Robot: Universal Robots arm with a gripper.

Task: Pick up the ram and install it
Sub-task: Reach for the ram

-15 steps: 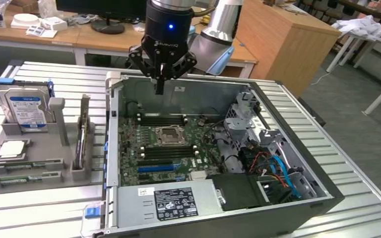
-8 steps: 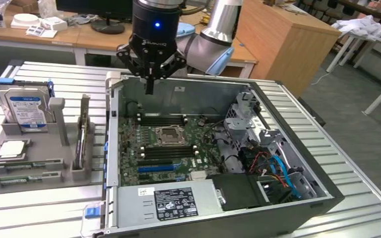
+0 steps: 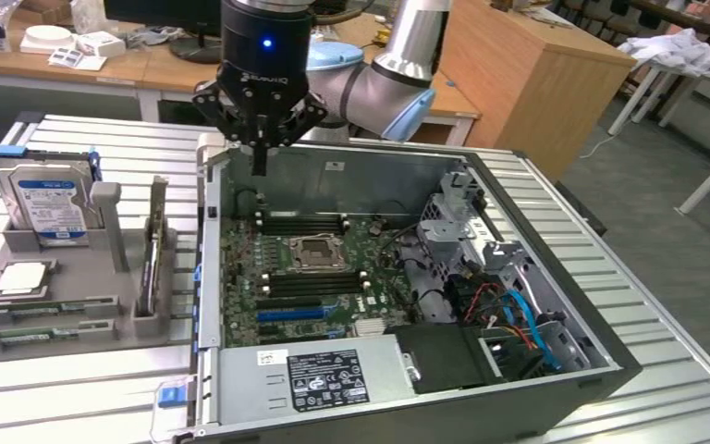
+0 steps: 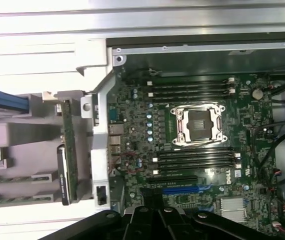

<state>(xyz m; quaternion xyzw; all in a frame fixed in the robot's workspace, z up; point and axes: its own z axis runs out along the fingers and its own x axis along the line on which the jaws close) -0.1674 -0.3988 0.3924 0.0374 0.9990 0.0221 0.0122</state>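
The ram [image 3: 155, 248] is a thin green stick standing on edge in a grey holder [image 3: 118, 236] at the exterior view's left, outside the open computer case. In the wrist view the ram [image 4: 67, 131] is at the lower left, pointing towards the case's outer wall. My gripper [image 3: 260, 166] hangs above the far left corner of the case, fingers pressed together and holding nothing. It is apart from the ram, off to the exterior view's right and farther back. My gripper [image 4: 155, 211] also shows in the wrist view, over the motherboard [image 4: 137, 125].
The motherboard carries black memory slots [image 3: 312, 223] on both sides of the processor socket [image 3: 312, 250]. A power supply [image 3: 321, 377] and cables [image 3: 516, 314] occupy the case's near side. The grey holder also carries a hard drive [image 3: 47, 199], a processor [image 3: 22, 277] and an upright green board [image 3: 41, 310].
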